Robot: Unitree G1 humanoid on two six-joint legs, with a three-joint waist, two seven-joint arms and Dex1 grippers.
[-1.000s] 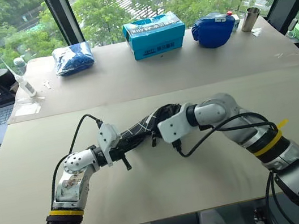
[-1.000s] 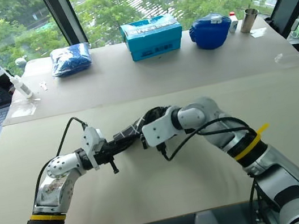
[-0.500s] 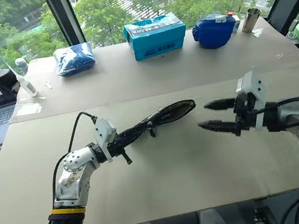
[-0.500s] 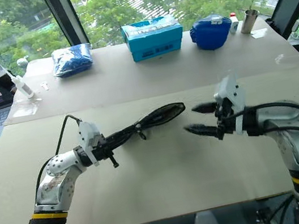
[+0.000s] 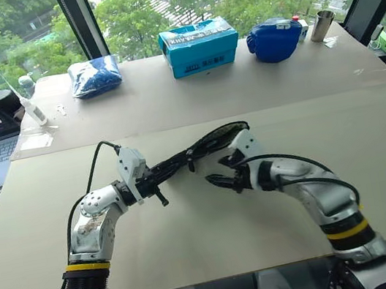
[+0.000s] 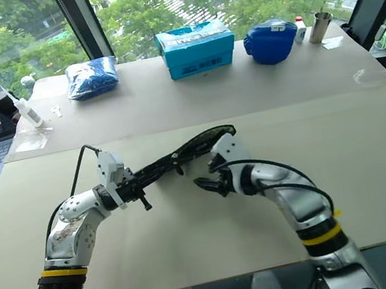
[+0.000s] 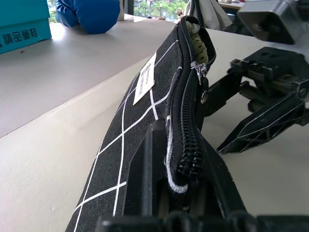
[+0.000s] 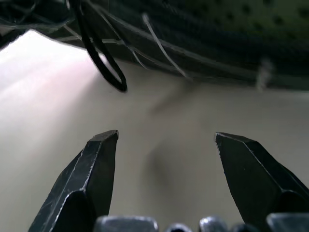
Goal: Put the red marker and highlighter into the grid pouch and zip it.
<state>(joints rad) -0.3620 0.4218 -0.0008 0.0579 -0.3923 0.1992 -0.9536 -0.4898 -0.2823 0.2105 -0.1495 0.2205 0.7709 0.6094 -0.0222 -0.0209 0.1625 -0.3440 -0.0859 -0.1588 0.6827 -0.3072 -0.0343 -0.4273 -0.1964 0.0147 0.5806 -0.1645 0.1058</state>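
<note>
Gripping grid pouch (image 7: 145,125), black, white-lined | left claw (image 5: 157,189) clamped | right claw (image 5: 221,171) spread, empty

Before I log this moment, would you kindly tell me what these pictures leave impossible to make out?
- Contents of the black white-gridded fabric pouch: left wrist view, the fabric hides whether any pens are inside.
- Zipper's closed stretch: left wrist view, the far end gapes; the near end is hidden among the left hand's fingers.
- Right hand: open below the pouch; head views cannot settle contact.

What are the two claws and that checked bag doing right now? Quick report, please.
Left gripper: jaws shut on grid pouch, held off the table. Right gripper: jaws open, empty, just under the pouch. Nothing in the way.
</note>
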